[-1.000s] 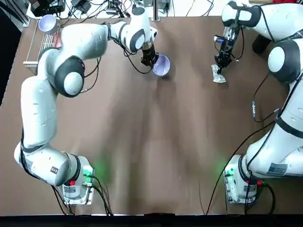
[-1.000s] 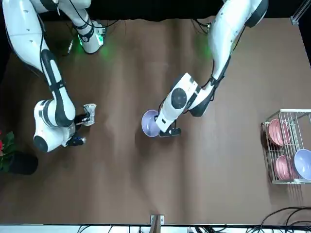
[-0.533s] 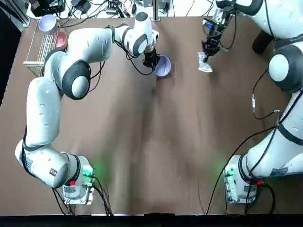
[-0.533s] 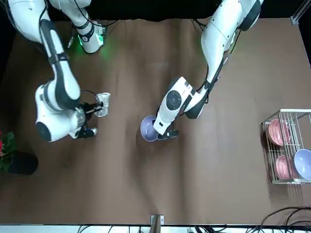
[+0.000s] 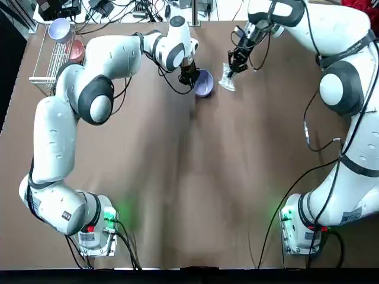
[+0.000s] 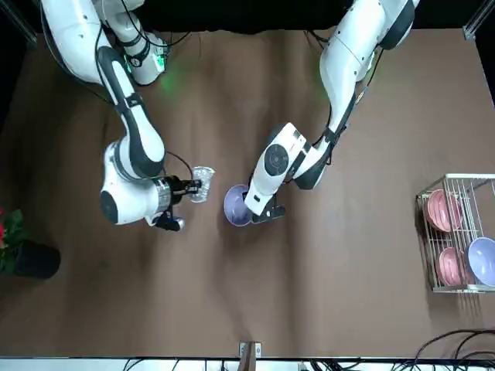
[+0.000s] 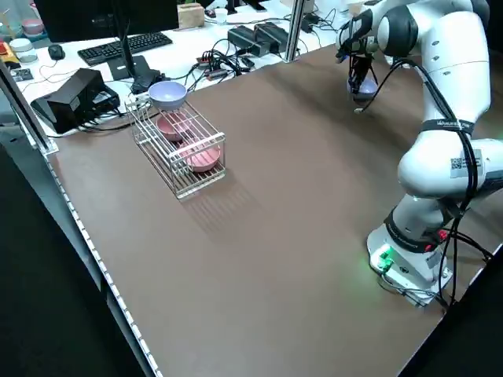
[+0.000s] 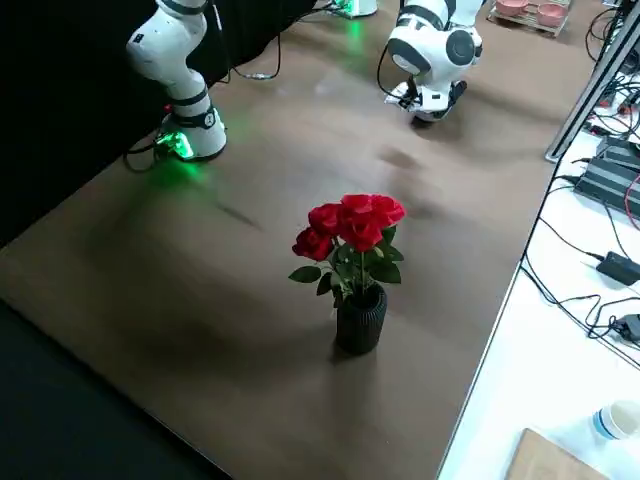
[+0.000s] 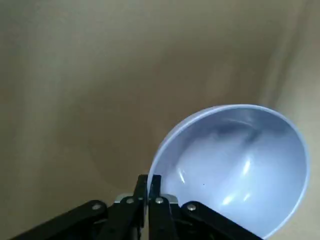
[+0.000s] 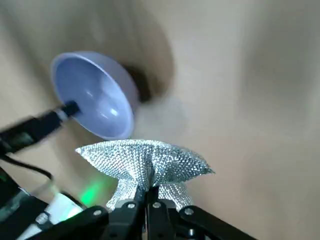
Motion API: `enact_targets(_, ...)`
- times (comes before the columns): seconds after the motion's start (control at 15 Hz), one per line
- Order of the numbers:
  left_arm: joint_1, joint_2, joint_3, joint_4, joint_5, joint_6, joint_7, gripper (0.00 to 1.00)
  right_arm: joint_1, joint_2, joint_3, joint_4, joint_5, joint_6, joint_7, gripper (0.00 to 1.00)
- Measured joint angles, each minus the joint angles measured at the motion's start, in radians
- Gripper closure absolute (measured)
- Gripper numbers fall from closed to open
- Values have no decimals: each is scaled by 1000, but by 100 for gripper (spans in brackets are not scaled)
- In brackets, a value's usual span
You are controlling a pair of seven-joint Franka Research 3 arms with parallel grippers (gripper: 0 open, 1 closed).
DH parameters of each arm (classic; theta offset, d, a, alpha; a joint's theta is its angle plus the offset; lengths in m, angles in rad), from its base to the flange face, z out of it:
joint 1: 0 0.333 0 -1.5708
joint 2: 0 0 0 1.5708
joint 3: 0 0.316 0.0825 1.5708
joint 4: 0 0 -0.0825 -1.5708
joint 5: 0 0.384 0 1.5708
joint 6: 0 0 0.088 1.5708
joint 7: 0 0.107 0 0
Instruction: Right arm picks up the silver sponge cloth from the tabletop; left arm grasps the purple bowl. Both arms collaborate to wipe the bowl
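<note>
- The left arm (image 5: pixel 52 139) rises from its base (image 5: pixel 98 228) at the lower left of the top view, elbow bent, forearm stretching to the upper middle.
- The left gripper (image 9: pixel 151 182) points downward there, its two fingers pinched nearly together.
- The right arm (image 5: pixel 349 89) arches along the right edge of the top view, forearm reaching inward from the upper right.
- The right gripper (image 10: pixel 148 192) hangs tilted at upper center, fingers drawn closed, near its left counterpart.

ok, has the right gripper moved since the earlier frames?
Yes. In the front view the right gripper has shifted toward the purple bowl, away from the plant pot, which stayed put.
</note>
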Motion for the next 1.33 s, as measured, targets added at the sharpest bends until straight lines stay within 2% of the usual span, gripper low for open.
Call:
enact_targets(0.2, -2, 0, 0, 0, 0, 0, -8, 96, 63, 31, 0, 0, 66, 152, 18, 98)
enact_targets(0.67, -2, 8, 0, 0, 0, 0, -27, 96, 149, 84, 0, 0, 88, 345, 25, 98)
enact_targets(1.2, -2, 13, 0, 0, 0, 2, -33, 96, 210, 157, 0, 6, 88, 412, 26, 98)
enact_targets(1.33, -2, 13, 0, 0, 0, 2, -33, 96, 225, 170, 0, 6, 88, 464, 26, 98)
